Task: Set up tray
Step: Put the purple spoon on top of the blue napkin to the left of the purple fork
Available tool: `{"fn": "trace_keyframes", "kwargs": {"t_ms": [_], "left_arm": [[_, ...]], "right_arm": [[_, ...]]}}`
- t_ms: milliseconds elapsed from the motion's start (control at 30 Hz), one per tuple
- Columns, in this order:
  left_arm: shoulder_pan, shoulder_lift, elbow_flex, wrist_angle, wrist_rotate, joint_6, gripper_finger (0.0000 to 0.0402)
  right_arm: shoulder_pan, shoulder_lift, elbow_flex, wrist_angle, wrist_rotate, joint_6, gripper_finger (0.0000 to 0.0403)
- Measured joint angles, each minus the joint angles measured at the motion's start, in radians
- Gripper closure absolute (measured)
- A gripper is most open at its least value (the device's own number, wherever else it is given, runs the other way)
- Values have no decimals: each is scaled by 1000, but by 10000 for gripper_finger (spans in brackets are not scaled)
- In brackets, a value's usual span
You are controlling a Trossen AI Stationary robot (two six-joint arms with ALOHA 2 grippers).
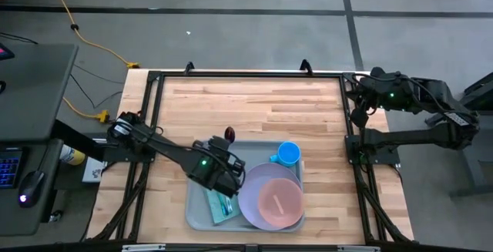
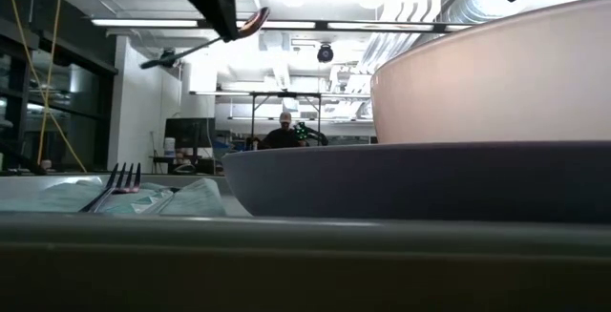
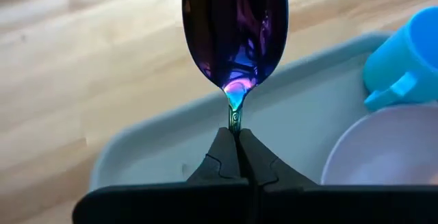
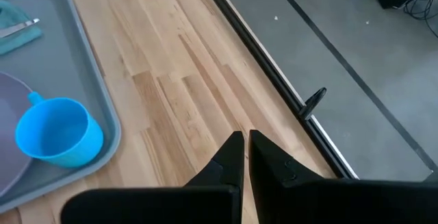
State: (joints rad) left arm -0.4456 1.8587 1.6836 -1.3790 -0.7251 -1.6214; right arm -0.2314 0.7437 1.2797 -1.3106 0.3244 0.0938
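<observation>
We worked over the pale butcher-block wooden bench, where the large pale grey-green rectangular plastic tray sat at the near edge, already carrying a round lavender plate with a pink bowl on it, a small blue plastic cup, and a teal folded napkin with a fork on it. Our left gripper was clamped on the neck of an iridescent purple metal spoon, hovering above the tray's far-left corner. We judged it best to lower slowly, keep the spoon level, and lay it on the napkin beside the fork before releasing. Our right gripper waited closed and empty beyond the tray.
</observation>
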Motion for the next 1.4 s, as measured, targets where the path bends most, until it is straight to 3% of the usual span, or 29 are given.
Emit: {"fn": "trace_keyframes", "kwargs": {"t_ms": [133,267,367,467,700,1133,1233,1400], "left_arm": [[-12,0,0,16,-94,63,390],[-13,-14,-1,65,-110,201,390],[-6,-38,0,54,-55,232,390],[-14,-38,0,-96,-21,-53,390],[-10,-37,-7,-198,120,-74,390],[63,39,-129,-146,444,-58,390],[59,43,-182,-37,459,-59,390],[36,61,-250,52,576,-63,390]], "right_arm": [[0,0,0,0,0,3,403],[0,0,0,0,-2,3,403],[0,1,0,0,-8,6,403],[0,1,0,0,-22,23,403],[0,1,0,0,-49,39,403],[1,-7,2,-1,-104,64,403],[1,-13,2,-5,-107,64,403],[1,-21,2,-9,-120,82,403]]}}
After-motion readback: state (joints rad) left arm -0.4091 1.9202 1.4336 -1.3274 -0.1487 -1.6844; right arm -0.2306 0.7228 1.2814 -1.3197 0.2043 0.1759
